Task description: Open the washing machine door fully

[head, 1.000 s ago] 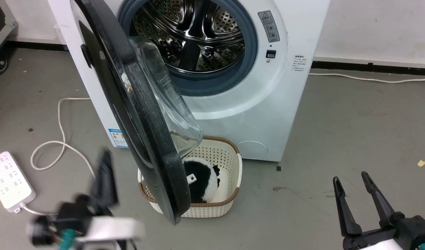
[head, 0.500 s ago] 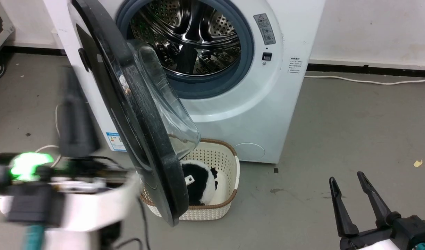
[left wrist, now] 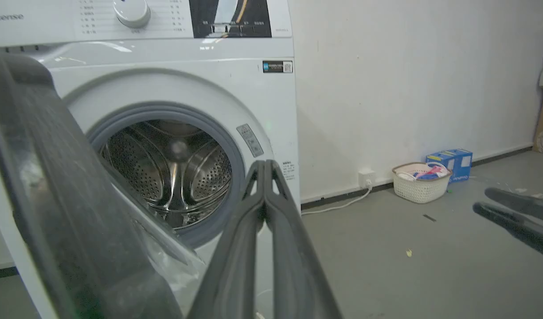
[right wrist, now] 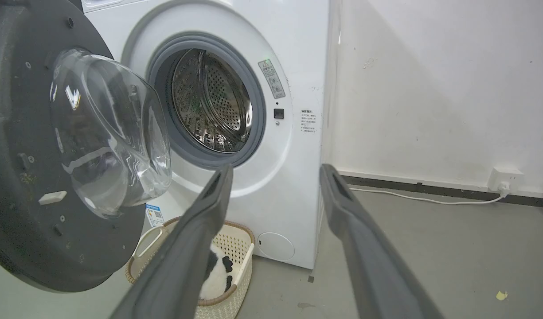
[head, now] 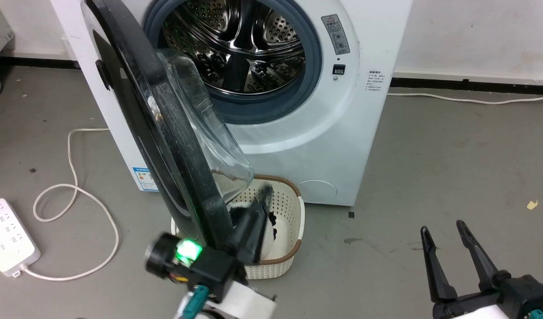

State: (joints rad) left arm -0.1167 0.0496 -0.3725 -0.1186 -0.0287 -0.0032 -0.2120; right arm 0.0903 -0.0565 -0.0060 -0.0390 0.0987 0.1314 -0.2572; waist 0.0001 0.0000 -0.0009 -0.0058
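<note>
The closed left end effector (head: 263, 197) is hovering beside the round glossy black washing machine door (head: 130, 116), while the right end effector (head: 443, 227) is resting open.

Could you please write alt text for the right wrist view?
The black washing machine door, glass bowl bulging, stands open left of the white washing machine and its steel drum. The right gripper is open; a cream basket sits below the door.

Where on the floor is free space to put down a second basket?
Free: the grey floor right of the washing machine, up to the wall cable and the right gripper. Crowded: at the bottom of the door, with the basket and left gripper; the left side has a cord and power strip.
</note>
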